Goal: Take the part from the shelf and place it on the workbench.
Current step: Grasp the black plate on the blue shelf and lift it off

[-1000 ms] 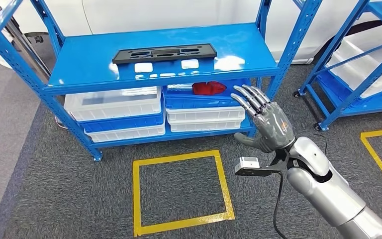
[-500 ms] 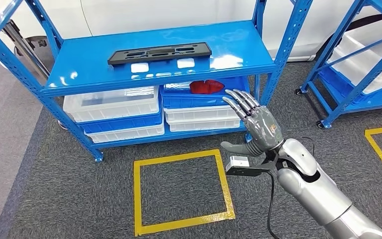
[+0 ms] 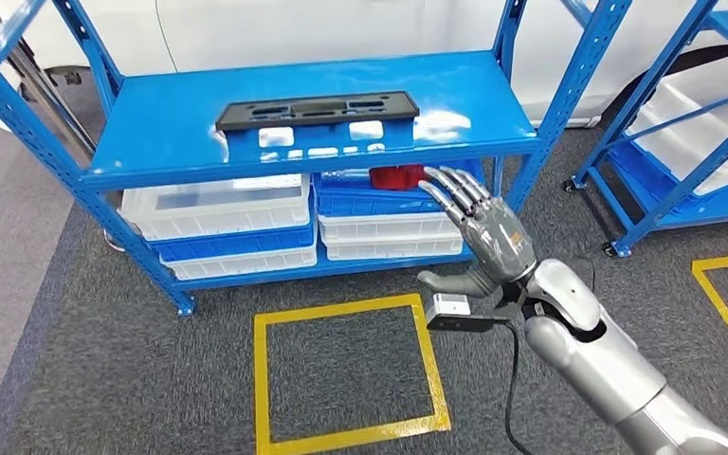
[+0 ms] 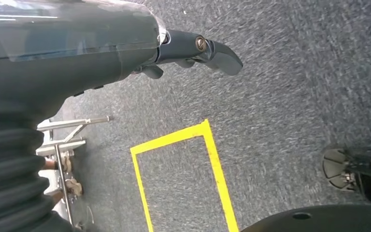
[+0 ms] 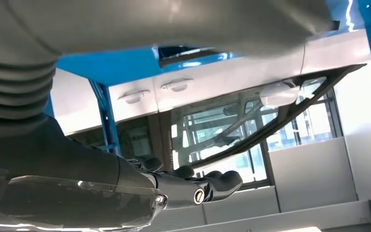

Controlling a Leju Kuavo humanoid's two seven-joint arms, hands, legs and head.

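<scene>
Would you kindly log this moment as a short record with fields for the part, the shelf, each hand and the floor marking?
part: long black part lying flat on the top level of the blue shelf, untouched
lower shelf: white and blue bins, a red item in one
right hand: raised in front of the shelf, fingers spread, holding nothing
left hand: hanging over the carpet, holding nothing
floor: yellow taped square on grey carpet
</scene>
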